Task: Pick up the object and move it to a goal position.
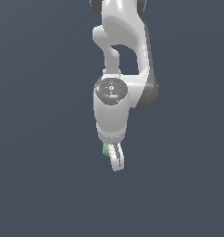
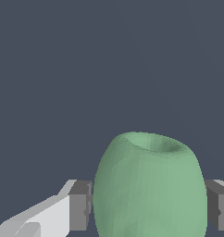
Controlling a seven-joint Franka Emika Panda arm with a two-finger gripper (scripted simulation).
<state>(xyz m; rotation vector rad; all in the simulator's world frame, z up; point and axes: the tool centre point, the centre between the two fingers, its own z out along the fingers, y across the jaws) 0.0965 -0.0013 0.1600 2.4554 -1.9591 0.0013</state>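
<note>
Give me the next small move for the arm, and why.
Probably close the hand a touch, then lift. The wrist view shows the green object between both fingers, pads at its sides, though firm contact can't be confirmed. The exterior view shows only a green sliver beside the hand.

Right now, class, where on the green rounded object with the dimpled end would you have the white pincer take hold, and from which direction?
Grip the green rounded object across its widest bulge, one grey pad on each curved flank, approaching toward the dimpled end so the pincer straddles it. The sides taper toward that end, so a hold nearer it would probably slip. The wrist view shows the pads flanking it already, seemingly touching.
</note>
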